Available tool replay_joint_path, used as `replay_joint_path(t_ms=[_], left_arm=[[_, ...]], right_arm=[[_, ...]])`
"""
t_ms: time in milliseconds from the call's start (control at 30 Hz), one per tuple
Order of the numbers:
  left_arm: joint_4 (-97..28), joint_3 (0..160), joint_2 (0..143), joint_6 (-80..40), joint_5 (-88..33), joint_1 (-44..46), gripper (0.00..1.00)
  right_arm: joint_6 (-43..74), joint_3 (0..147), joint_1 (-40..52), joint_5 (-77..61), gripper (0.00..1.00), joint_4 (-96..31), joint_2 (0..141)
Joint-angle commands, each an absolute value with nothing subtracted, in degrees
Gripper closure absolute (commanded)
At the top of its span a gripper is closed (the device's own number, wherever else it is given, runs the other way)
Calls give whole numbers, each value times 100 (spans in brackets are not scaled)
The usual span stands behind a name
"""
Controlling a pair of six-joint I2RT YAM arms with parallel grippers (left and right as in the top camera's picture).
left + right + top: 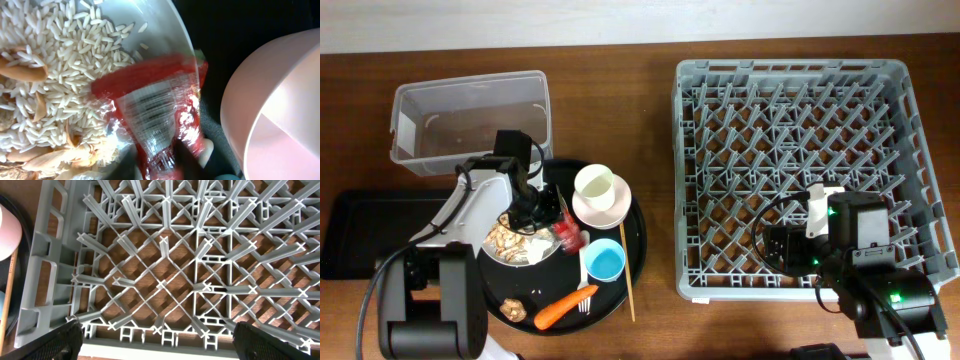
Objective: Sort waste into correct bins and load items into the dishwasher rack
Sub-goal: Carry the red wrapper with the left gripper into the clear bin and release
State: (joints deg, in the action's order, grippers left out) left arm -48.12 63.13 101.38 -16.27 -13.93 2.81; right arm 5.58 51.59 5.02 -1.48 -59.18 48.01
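My left gripper (542, 218) is over the white plate (515, 255) on the round black tray and is shut on the crumpled red snack wrapper (568, 236). In the left wrist view the wrapper (155, 107) sits between my dark fingers (157, 162), at the plate's edge (172, 30) beside rice and beige scraps (45, 75). The pale pink bowl (280, 115) is just to the right. My right gripper (788, 250) is open and empty above the grey dishwasher rack (790, 75), near its front edge (150, 347).
The clear tub (470, 120) stands behind the left arm and the shallow black tray (360, 230) lies at far left. On the round tray (638, 235) are a cream cup (594, 184) in the pink bowl, a blue cup (605, 261), a carrot (563, 306) and a chopstick (627, 285).
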Motion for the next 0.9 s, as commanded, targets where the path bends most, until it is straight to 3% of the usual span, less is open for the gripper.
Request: replay_joint_path(t_ms=[0, 333, 500, 600, 667, 767, 800, 867], left_arm=[[-4801, 6479, 10197, -1601, -1367, 244, 99], [-5789, 8523, 9817, -1046, -1142, 198, 99], [-4405, 8897, 9837, -1238, 270, -36, 99], [-3522, 8897, 10055, -1236, 386, -161, 98], [-3070, 8897, 10263, -1236, 392, -185, 76], [-2851, 8897, 10481, -1236, 390, -183, 34], [-2875, 8899, 10479, -1236, 388, -183, 30], [-3079, 8903, 10326, -1234, 255, -183, 35]], right_arm=[[541, 5258, 475, -75, 1, -5894, 4801], [541, 5258, 475, -34, 1, -5854, 4801], [541, 5258, 475, -34, 1, -5850, 4801], [541, 5258, 475, -36, 1, -5854, 4801], [541, 5258, 475, -36, 1, -5854, 4801], [541, 5258, 475, -36, 1, -5857, 4801], [541, 5258, 475, -36, 1, -5863, 4801], [541, 5258, 475, -36, 1, -5878, 4801]])
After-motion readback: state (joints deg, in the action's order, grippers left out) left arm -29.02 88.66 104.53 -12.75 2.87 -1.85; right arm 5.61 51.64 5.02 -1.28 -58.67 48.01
